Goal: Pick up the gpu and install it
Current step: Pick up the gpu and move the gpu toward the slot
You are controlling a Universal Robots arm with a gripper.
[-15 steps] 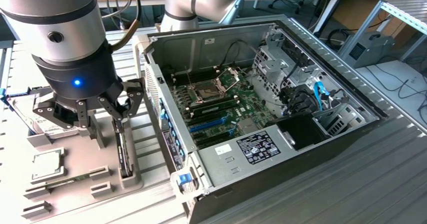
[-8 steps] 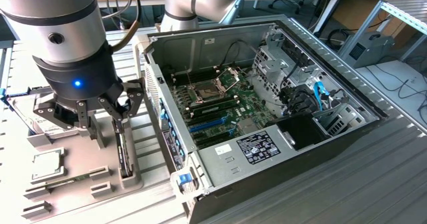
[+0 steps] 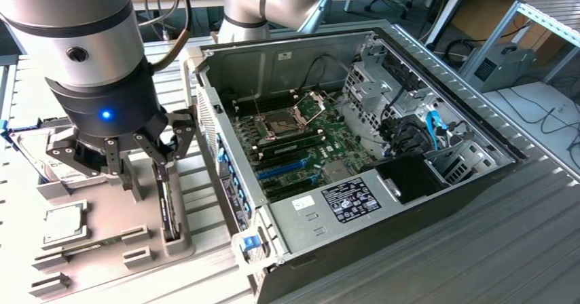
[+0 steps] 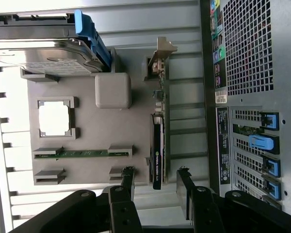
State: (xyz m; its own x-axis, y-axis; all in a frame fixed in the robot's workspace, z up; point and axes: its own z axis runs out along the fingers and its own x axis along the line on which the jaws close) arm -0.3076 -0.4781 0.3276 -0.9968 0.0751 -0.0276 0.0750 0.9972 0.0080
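Grey tray (image 4: 87,131) holds gpu (image 4: 156,145) on edge | gripper (image 4: 155,171) above gpu, jaws apart | risk: off-centre closing could tip gpu or miss

The slim black gpu card (image 4: 156,155) has a matt dark shroud and a bare silver sheet-metal end bracket (image 4: 163,50). It stands in a smooth, matt light-grey plastic holder tray (image 4: 136,131), at whose corner lies a silver boxy hard drive (image 4: 39,56) with a shiny metal lid and a blue plastic rail. On the same tray a square silver processor chip (image 4: 53,119) gleams beside a thin green circuit-board memory stick (image 4: 82,154), and the open computer case (image 4: 245,48) is dull grey perforated sheet metal with glossy blue plastic slot clips (image 4: 263,141), resting on a ribbed grey metal table (image 3: 507,250).
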